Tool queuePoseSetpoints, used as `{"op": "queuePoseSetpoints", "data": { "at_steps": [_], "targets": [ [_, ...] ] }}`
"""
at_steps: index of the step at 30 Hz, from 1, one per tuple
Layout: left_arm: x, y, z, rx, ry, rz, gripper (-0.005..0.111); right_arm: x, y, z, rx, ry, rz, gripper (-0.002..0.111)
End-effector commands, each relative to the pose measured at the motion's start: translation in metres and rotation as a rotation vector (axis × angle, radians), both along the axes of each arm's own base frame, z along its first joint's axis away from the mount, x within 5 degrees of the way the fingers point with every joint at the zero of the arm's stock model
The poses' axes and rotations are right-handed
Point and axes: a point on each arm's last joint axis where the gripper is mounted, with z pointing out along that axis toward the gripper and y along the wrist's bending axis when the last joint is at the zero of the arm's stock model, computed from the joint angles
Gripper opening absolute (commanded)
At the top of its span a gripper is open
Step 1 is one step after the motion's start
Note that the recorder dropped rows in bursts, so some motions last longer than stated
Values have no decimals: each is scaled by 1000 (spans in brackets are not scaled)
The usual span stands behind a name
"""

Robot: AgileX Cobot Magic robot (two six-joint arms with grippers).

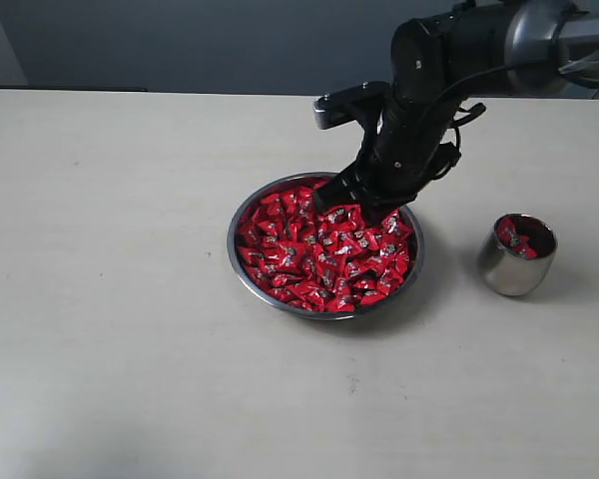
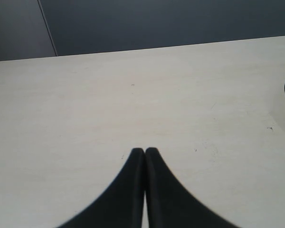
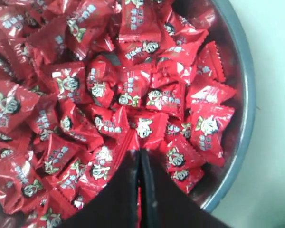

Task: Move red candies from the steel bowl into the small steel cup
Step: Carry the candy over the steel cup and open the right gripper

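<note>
I'm watching my left gripper [image 2: 145, 151] hovering, fingers pressed together, over bare table [image 2: 133, 85]. In the middle, the steel bowl [image 1: 232, 244] is sitting heaped with red candies [image 1: 314, 261]. My right gripper [image 1: 351, 205], also pressed together, is moving with its tips above them. The small steel cup [image 1: 509, 274] is standing well right, holding a few.

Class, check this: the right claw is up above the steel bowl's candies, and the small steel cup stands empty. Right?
No. The small steel cup holds a few red candies, as the exterior view shows; the right claw is indeed up above the steel bowl.
</note>
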Motion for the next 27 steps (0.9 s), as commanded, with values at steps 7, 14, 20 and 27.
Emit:
{"op": "queuePoseSetpoints", "data": {
  "at_steps": [7,14,20,27],
  "targets": [
    [0,0,0,2,-11,0,0,-21,-94,76,-102,-201,-253,-1],
    [0,0,0,2,-11,0,0,-20,-139,52,-96,-78,-367,-1],
    [0,0,0,2,-11,0,0,-30,-143,27,-101,-70,-365,-1],
    [0,0,0,2,-11,0,0,-25,-146,24,-136,-102,-355,-1]
  ]
}}
